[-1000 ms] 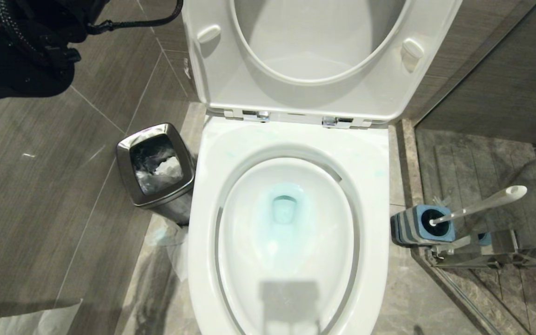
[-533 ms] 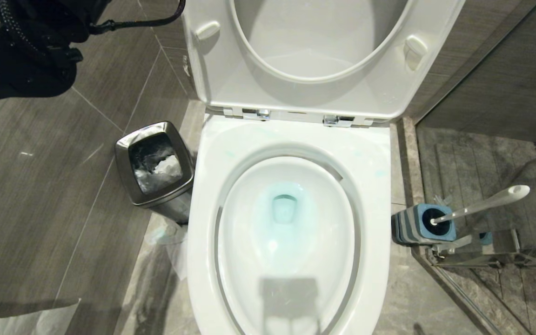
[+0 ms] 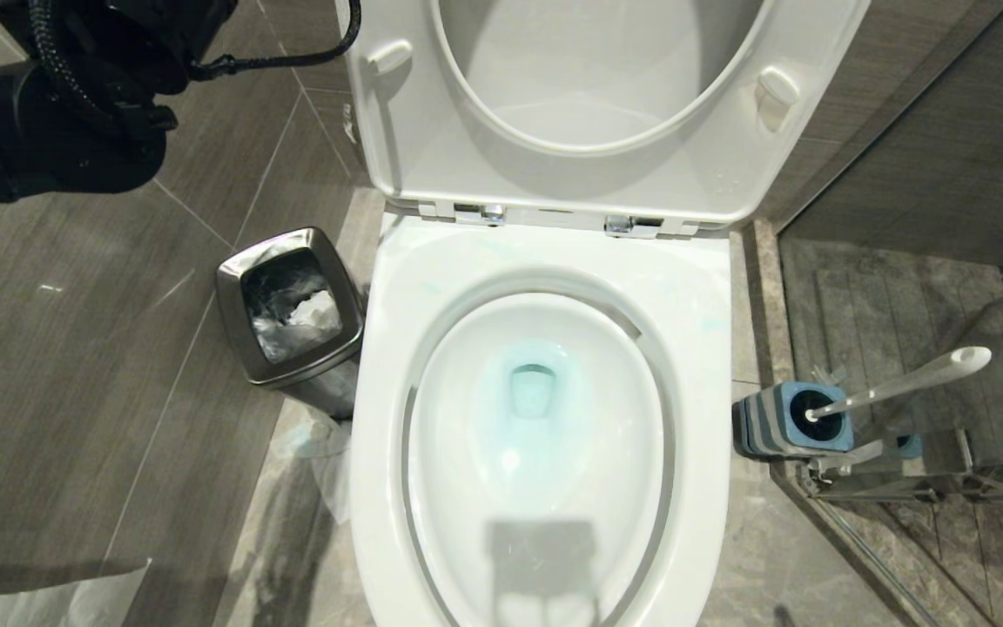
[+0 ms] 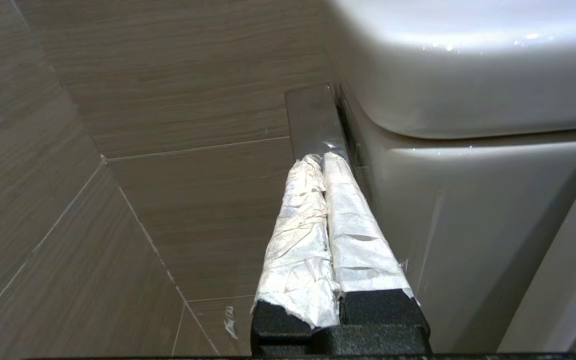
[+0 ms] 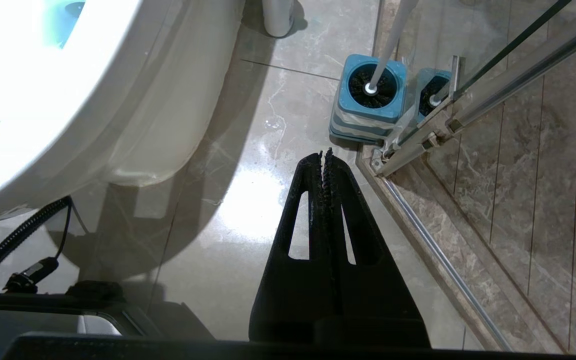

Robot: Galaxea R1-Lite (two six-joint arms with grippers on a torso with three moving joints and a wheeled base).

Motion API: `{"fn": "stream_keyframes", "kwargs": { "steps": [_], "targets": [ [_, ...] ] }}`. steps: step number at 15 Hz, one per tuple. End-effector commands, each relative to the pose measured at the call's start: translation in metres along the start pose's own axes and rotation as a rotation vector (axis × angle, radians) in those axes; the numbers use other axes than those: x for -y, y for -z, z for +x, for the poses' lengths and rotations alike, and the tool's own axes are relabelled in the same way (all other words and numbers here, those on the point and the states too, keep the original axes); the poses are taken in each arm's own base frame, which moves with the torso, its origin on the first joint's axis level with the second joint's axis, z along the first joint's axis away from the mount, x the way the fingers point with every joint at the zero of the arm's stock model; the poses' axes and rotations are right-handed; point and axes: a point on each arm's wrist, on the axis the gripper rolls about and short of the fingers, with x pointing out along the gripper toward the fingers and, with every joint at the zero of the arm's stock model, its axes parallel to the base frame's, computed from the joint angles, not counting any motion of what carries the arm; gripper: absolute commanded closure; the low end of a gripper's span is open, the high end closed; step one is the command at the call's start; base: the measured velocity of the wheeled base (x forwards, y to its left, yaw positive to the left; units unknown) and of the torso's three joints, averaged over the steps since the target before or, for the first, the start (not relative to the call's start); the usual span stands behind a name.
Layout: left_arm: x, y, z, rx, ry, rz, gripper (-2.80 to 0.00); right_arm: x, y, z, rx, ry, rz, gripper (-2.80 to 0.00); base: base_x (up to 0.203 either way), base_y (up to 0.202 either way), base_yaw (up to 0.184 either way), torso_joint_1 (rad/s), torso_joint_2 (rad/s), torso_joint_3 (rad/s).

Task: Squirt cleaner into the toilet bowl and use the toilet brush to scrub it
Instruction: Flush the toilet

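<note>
Toilet bowl (image 3: 693, 348) fills the middle of the floor, seat and lid tipped up against the tank, with pale blue water pooled around the drain. At about three o'clock from the basin stands the toilet brush (image 3: 902, 380), its head sunk in a blue-topped striped holder (image 3: 771, 427) and its white handle leaning away toward the glass shower partition (image 3: 945, 479) (the holder sits just beside the metal rail). At nine o'clock a small steel waste bin (image 3: 291, 305) sits close to the bowl's side, crumpled paper inside, and loose paper (image 3: 332, 470) lies on the tiles below it. The left gripper (image 4: 322, 159), wrapped in white tape, is clenched with nothing in it, its tips by a dark metal plate (image 4: 313, 117) beside the tank, up at eleven o'clock. The right gripper (image 5: 325, 155) hangs low over the tiles at four o'clock, black fingers (image 5: 313, 200) pressed together, empty, short of the holder.
</note>
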Motion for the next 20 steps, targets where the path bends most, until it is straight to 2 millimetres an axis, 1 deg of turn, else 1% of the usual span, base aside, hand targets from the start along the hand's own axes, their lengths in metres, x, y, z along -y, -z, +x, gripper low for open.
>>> {"fn": "stream_keyframes", "kwargs": {
  "steps": [1,2,7,11,13,20],
  "targets": [
    [0.007,0.019,0.003,-0.036,0.013,0.002,0.00,0.000,0.000,0.000,-0.002,-0.001,0.000,0.00,0.000,0.000,0.000,0.000,0.00,0.000],
    [0.009,0.023,0.003,-0.044,0.016,0.002,0.00,0.000,0.000,0.000,-0.002,-0.001,0.000,0.00,0.000,0.000,0.000,0.000,0.00,0.000],
    [0.023,0.066,0.006,-0.119,0.041,0.027,0.00,0.000,0.000,0.000,-0.002,-0.001,0.000,0.00,0.000,0.000,0.000,0.000,0.00,0.000],
    [0.029,0.084,0.006,-0.149,0.051,0.030,0.00,0.000,0.000,0.000,-0.002,-0.001,0.000,0.00,0.000,0.000,0.000,0.000,0.00,0.000],
    [0.028,0.086,0.006,-0.153,0.052,0.032,0.00,0.000,0.000,0.000,-0.002,-0.001,0.000,0.00,0.000,0.000,0.000,0.000,0.00,0.000],
    [0.026,0.080,0.006,-0.142,0.049,0.029,0.00,0.000,0.000,0.000,-0.002,0.000,0.000,0.00,0.000,0.000,0.000,0.000,0.00,0.000]
  ]
}}
